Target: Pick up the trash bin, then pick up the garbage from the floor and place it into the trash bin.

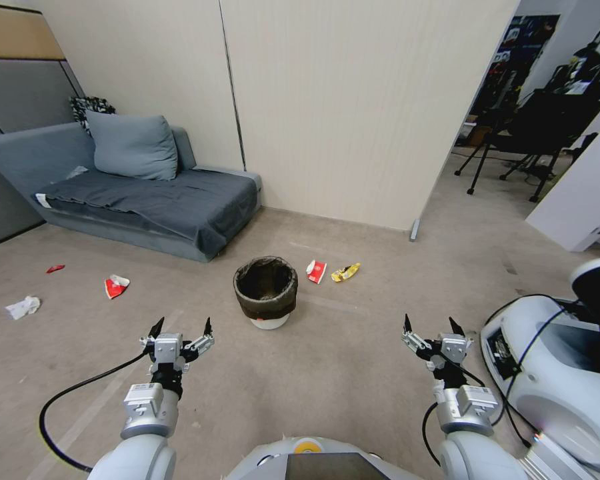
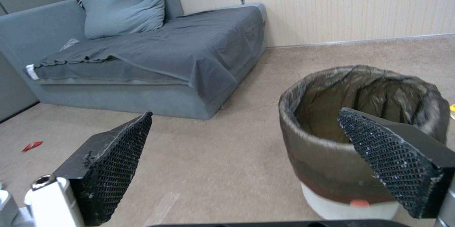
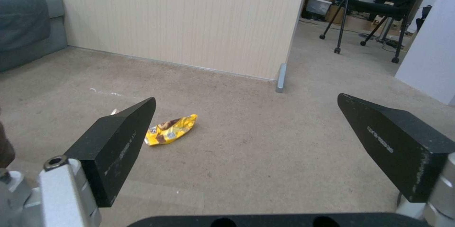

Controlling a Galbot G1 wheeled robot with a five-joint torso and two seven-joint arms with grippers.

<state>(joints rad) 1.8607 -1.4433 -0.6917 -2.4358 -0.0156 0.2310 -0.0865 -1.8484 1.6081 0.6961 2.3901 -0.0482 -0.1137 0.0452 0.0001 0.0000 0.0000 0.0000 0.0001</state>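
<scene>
Right now the trash bin point(image 1: 265, 291) stands on the floor, straight ahead of the robot and near the gray sofa point(image 1: 147, 193). It is a small white bucket with a dark bag folded over its rim. Nothing has hold of it yet.

Both arms reach forward, low over the carpet. The left pincer point(image 1: 181, 328) is wide open and holds nothing; in its own view the bin point(image 2: 360, 141) sits just past one finger. The right pincer point(image 1: 432, 328) is wide open too, and holds nothing.

The bin looks light and stiff, but the bag on it is soft and may be slippery. The rim looks like the best place to pinch it, one finger inside and one outside.

Garbage lies all around. A red-and-white wrapper point(image 1: 316, 271) and a yellow wrapper point(image 1: 345, 272) sit just beside the bin. Another red-and-white wrapper point(image 1: 115, 287), a white paper wad point(image 1: 23, 307) and a red scrap point(image 1: 55, 269) lie well apart, off to the left. They all look very light and crinkly.
</scene>
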